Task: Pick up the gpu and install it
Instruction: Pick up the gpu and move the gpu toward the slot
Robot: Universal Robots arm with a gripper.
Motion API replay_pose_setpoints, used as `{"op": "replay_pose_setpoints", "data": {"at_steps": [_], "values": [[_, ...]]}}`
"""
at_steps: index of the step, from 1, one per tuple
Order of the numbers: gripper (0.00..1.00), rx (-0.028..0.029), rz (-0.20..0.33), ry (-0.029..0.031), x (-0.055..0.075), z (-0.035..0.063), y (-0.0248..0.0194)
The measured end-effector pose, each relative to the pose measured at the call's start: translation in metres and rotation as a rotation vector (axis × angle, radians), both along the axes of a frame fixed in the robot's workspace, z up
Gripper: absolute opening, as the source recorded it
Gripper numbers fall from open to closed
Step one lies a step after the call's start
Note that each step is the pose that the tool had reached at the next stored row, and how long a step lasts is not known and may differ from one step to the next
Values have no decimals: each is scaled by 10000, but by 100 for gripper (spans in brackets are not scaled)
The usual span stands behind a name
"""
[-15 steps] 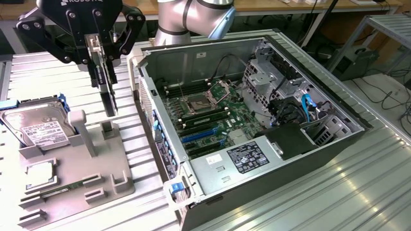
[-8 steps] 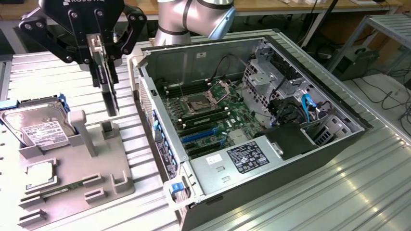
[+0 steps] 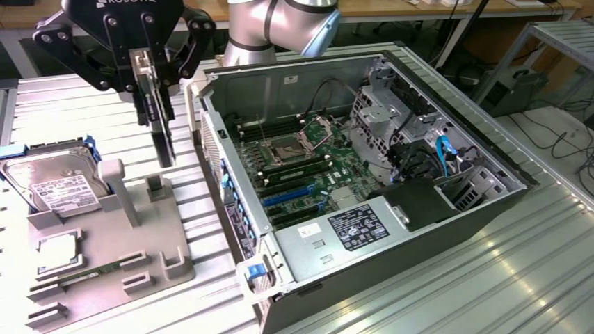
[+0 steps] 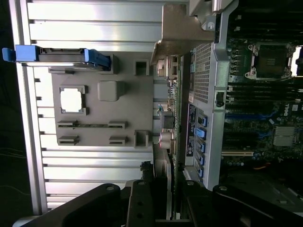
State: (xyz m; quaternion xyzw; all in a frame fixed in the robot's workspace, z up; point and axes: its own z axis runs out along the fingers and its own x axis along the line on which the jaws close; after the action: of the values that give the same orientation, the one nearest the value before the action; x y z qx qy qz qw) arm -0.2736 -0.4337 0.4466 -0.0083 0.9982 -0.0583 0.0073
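My gripper (image 3: 153,69) is shut on the gpu (image 3: 160,122), which hangs edge-on and upright above the grey holder tray (image 3: 111,229), clear of its posts. It hangs just to the exterior view's left of the open computer case (image 3: 371,174). From the wrist, the gpu (image 4: 173,118) runs away from my gripper (image 4: 168,191) as a thin green card ending in its silver bracket (image 4: 182,30). It lies between the tray (image 4: 102,71) and the case wall. The motherboard's blue card slots (image 3: 288,196) lie bare inside the case.
On the tray stand a silver hard drive (image 3: 55,184) in a blue caddy, a square processor chip (image 3: 55,248) and a narrow memory stick (image 3: 93,270). Inside the case are cables (image 3: 436,156) and a power supply (image 3: 357,226). A ribbed metal table (image 3: 446,278) lies underneath.
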Motion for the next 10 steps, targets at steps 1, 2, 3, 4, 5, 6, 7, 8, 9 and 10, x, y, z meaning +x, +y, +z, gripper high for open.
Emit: {"op": "replay_pose_setpoints", "data": {"at_steps": [1, 2, 3, 4, 5, 6, 7, 8, 9, 10], "values": [[28, 0, 0, 0, 4, 0, 0], [28, 1, 0, -1, 9, 0, 0], [28, 0, 0, 0, 14, 0, 0], [28, 0, 0, 0, 19, 0, 0], [28, 1, 0, -1, 24, -1, 0], [28, 1, 0, -1, 29, -1, 0], [28, 0, 0, 0, 35, 0, 0], [28, 1, 0, -1, 40, -1, 0], [28, 0, 0, 0, 44, 0, 0], [28, 0, -1, 0, 48, 0, 0]]}}
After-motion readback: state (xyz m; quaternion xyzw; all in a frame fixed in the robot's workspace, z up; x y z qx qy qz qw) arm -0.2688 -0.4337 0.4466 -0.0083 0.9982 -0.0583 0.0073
